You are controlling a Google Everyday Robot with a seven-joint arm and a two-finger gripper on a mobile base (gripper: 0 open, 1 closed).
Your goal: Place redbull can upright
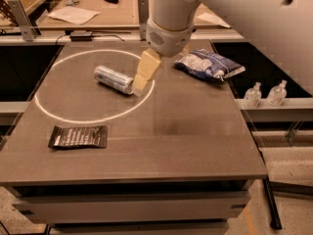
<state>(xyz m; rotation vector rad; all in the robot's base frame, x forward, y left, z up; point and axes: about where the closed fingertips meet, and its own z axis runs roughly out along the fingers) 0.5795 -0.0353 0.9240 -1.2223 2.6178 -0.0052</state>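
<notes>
White arm entering from the upper right of the view, broad rounded wrist housing at top centre, cream gripper angled down and leftward beneath it, tip lowest, just left of centre

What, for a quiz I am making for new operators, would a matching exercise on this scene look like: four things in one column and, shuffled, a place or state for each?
Things:
1. redbull can
2. pincer
3. snack bag
4. black packet

Places and states:
A. flat near the table's front left, outside the white ring
B. on its side inside the ring
C. at the table's right rear
D. in the air, well above the table

Pairs: 1-B, 2-D, 3-C, 4-A.
</notes>
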